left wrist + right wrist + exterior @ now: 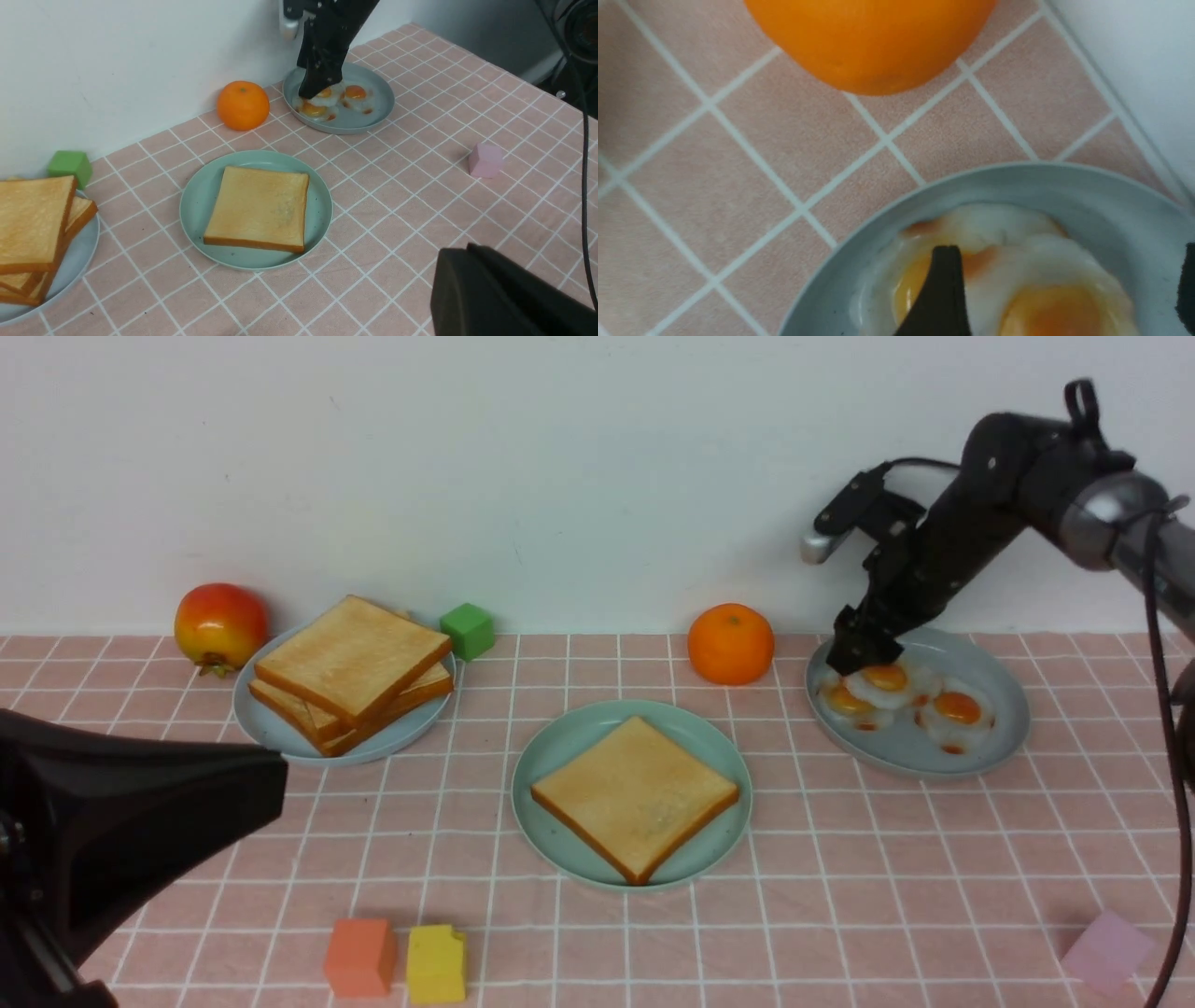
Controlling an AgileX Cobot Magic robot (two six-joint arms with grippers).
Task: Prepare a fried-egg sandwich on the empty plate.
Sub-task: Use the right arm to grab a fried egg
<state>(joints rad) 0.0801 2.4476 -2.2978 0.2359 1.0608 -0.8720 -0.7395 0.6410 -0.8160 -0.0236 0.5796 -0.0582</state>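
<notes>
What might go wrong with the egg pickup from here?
The right tool stands open over two overlapping fried eggs, so it may lift both or drag the lower one along. The soft whites could tear or slip when pinched. A low approach might also knock the rim of the grey-blue plate, since those eggs lie near its edge.

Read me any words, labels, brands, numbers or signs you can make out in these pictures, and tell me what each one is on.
There are none that I can read: no words, labels, brands, numbers or signs show on the plates, food, blocks, wall or either arm.
</notes>
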